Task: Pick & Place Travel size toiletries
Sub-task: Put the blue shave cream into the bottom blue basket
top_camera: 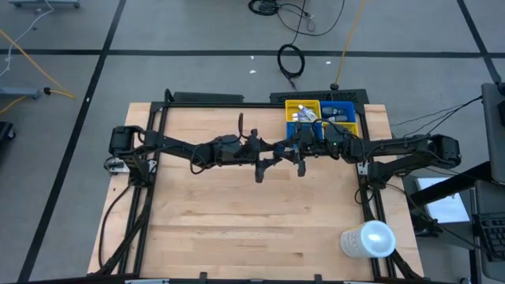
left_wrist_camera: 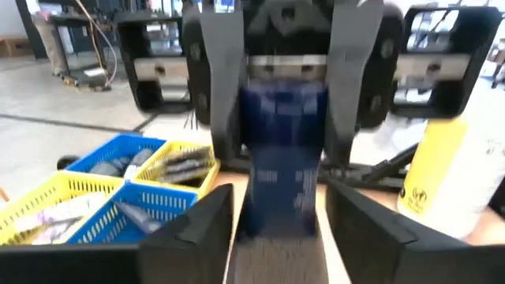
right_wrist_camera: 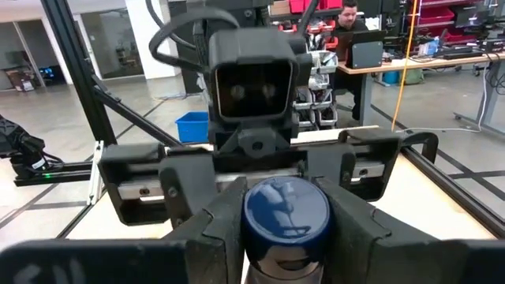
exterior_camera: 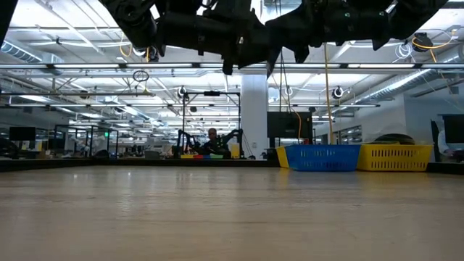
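Midair, toward the counter's far edge, we see the blue bottle [right_wrist_camera: 286, 217] clamped in the right end effector [right_wrist_camera: 286, 237], its long axis running toward the left end effector [left_wrist_camera: 276, 217], whose fingers stand parted around it.

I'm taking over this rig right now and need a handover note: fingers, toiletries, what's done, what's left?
Right gripper: fingers shut on the blue bottle, mid-air over the table's middle.
Left gripper: facing it, fingers open either side of the bottle.
Other toiletries: in the bins at the far edge.
Done: bottle gripped by the right.
Left: back the left arm off, then probably bin the bottle.
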Robot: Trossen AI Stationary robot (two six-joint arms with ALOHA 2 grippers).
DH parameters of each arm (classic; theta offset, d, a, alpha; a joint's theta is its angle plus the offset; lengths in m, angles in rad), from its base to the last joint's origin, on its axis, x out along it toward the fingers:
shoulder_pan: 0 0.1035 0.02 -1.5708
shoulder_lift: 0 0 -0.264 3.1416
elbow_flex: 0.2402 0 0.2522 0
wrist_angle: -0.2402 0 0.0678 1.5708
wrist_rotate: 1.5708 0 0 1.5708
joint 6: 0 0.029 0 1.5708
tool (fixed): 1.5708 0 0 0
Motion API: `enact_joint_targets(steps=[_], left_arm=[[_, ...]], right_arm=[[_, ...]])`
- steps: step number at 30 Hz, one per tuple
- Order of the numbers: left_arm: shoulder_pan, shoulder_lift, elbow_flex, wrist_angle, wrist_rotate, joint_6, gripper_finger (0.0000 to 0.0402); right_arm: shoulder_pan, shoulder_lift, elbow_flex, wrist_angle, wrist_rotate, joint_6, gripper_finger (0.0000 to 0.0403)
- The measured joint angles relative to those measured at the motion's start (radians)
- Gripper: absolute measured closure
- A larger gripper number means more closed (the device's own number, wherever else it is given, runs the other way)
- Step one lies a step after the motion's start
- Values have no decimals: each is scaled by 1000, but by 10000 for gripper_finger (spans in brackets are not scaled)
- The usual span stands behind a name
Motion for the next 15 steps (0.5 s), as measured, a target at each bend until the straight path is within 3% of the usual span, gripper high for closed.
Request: enact_joint_targets(steps=[7, 15], left_arm=[[1, 0, 0, -67, -2, 0, 140], [15, -47, -1, -269, -4, -4, 117]], right_arm=[[-34, -26, 0, -43, -1, 1, 289], [-99, -74, 0, -180, 30, -11, 289]])
